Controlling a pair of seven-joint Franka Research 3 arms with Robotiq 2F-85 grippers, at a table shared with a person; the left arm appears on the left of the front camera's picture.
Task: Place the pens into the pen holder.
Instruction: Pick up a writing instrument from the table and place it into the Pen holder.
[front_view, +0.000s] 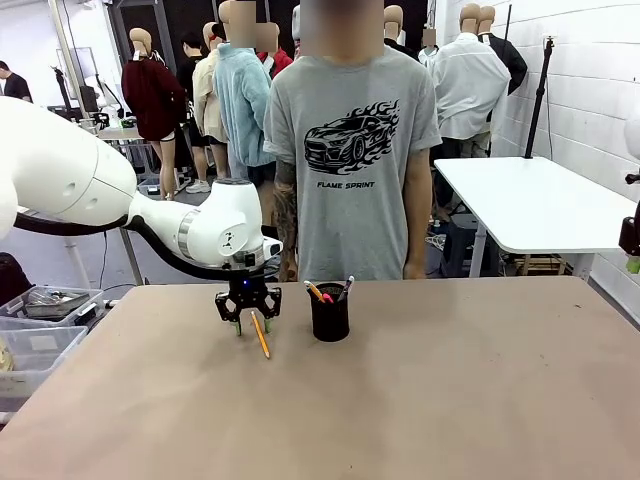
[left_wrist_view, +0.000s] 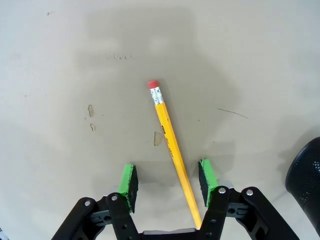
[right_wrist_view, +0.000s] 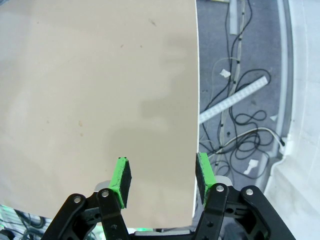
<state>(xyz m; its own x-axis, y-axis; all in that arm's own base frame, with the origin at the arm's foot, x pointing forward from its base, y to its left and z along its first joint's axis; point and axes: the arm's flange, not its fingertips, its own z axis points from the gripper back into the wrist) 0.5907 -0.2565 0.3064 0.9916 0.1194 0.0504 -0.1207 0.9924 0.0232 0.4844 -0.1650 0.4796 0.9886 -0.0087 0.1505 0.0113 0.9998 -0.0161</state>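
Note:
A yellow-orange pencil (front_view: 260, 335) with a red eraser lies flat on the tan table (front_view: 450, 400), left of the black mesh pen holder (front_view: 329, 312). The holder stands upright with an orange-red pen (front_view: 318, 292) and a white-silver pen (front_view: 346, 288) sticking out of it. My left gripper (front_view: 247, 325) hangs just over the pencil's far end, open. In the left wrist view the pencil (left_wrist_view: 170, 145) runs between the green pads (left_wrist_view: 129, 182), nearer the right one, with a gap on both sides of it. My left gripper (left_wrist_view: 167, 182) has the holder (left_wrist_view: 305, 175) off to its right. My right gripper (right_wrist_view: 160, 180) is open and holds nothing.
A person in a grey T-shirt (front_view: 350, 150) stands at the far edge, hands down. Plastic bins (front_view: 40, 330) sit off the table's left side. In the right wrist view the table edge (right_wrist_view: 195, 100) runs under the gripper, with cables (right_wrist_view: 240, 100) on the floor beyond it.

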